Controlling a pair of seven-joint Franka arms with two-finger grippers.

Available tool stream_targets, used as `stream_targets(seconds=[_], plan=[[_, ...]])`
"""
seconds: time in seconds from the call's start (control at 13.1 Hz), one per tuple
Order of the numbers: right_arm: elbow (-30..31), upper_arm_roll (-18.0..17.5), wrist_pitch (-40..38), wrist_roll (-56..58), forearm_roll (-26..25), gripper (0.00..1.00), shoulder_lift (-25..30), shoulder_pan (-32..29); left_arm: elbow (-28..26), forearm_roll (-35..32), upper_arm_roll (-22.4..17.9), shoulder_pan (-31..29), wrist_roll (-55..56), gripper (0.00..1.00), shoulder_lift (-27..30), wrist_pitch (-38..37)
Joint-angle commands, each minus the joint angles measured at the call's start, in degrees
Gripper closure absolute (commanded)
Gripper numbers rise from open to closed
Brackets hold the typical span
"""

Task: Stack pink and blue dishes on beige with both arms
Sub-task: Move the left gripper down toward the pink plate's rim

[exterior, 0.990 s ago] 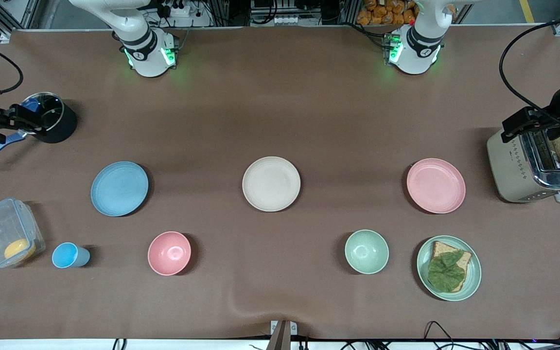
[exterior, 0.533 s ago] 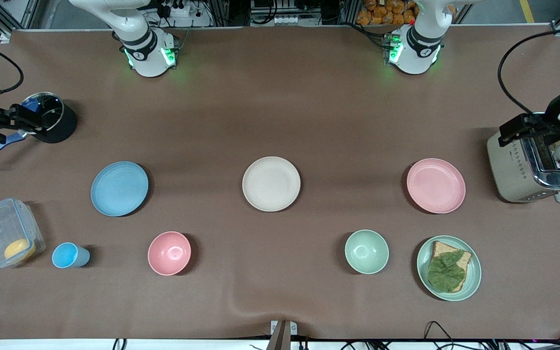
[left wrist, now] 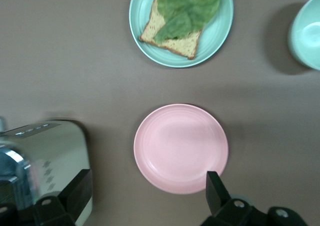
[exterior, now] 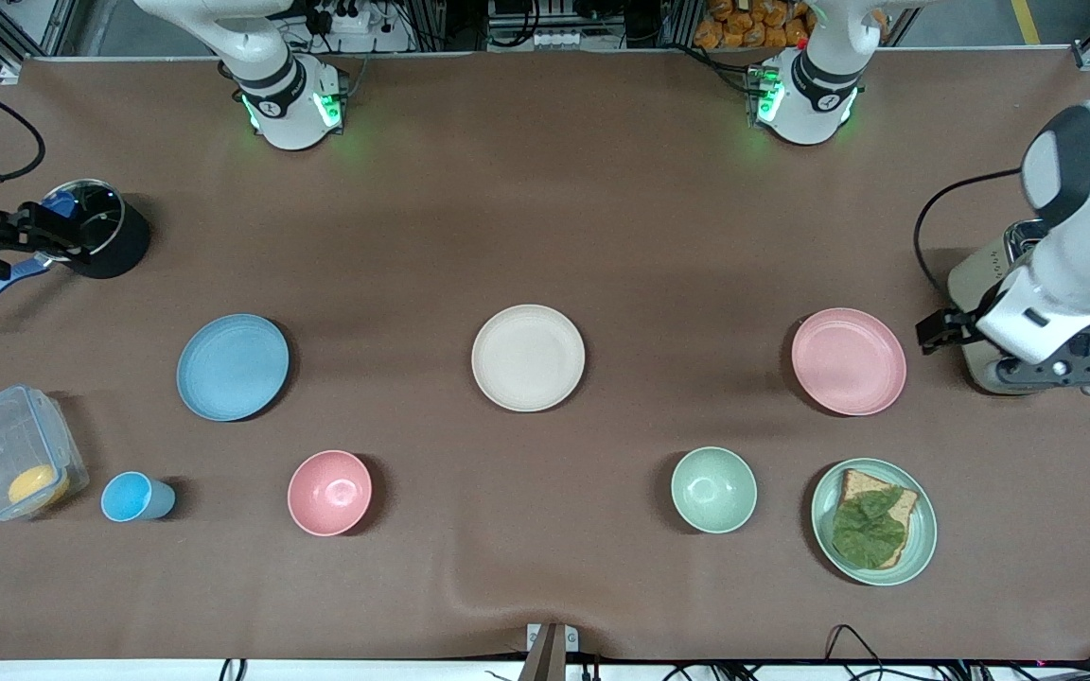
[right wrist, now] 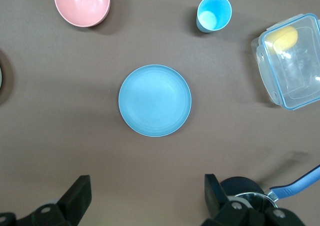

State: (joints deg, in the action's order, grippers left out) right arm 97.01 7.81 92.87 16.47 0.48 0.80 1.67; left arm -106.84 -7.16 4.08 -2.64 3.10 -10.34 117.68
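The cream-beige plate (exterior: 528, 357) lies at the table's middle. The light blue plate (exterior: 233, 367) (right wrist: 155, 100) lies toward the right arm's end, the pink plate (exterior: 849, 361) (left wrist: 181, 148) toward the left arm's end. All three are bare and apart. My left gripper (left wrist: 147, 191) hangs open and empty above the table between the toaster and the pink plate's rim. In the front view its fingers show beside the arm. My right gripper (exterior: 34, 232) (right wrist: 145, 193) hangs open and empty beside the black pot, away from the blue plate.
A toaster (exterior: 975, 293) stands under the left arm. A green plate with bread and a leaf (exterior: 874, 521), a green bowl (exterior: 713, 489), a pink bowl (exterior: 329, 492), a blue cup (exterior: 133, 497) and a clear box (exterior: 13, 465) lie nearer the camera. A black pot (exterior: 105, 236) stands by the right gripper.
The left arm has swung from the toaster's top toward the pink plate and now covers most of the toaster. The right arm and all plates have stayed put.
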Motion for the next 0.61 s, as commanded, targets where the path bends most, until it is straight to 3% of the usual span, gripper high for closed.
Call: stream_targets(seconds=[0.0, 0.23, 0.53], plan=[[-0.59, -0.08, -0.67, 0.49, -0.04, 0.00, -0.10, -0.27, -4.42, -1.01, 0.40, -2.10, -3.61, 0.00, -3.44, 7.10], [-0.59, -0.08, -0.67, 0.49, -0.04, 0.00, -0.19, -0.35, -5.40, -1.10, 0.49, -5.44, -4.50, 0.00, -8.63, 11.24], [-0.59, -0.08, -0.67, 0.49, -0.04, 0.00, -0.19, -0.35, -6.02, -0.75, 0.58, -7.47, -7.14, 0.00, -11.19, 12.13]])
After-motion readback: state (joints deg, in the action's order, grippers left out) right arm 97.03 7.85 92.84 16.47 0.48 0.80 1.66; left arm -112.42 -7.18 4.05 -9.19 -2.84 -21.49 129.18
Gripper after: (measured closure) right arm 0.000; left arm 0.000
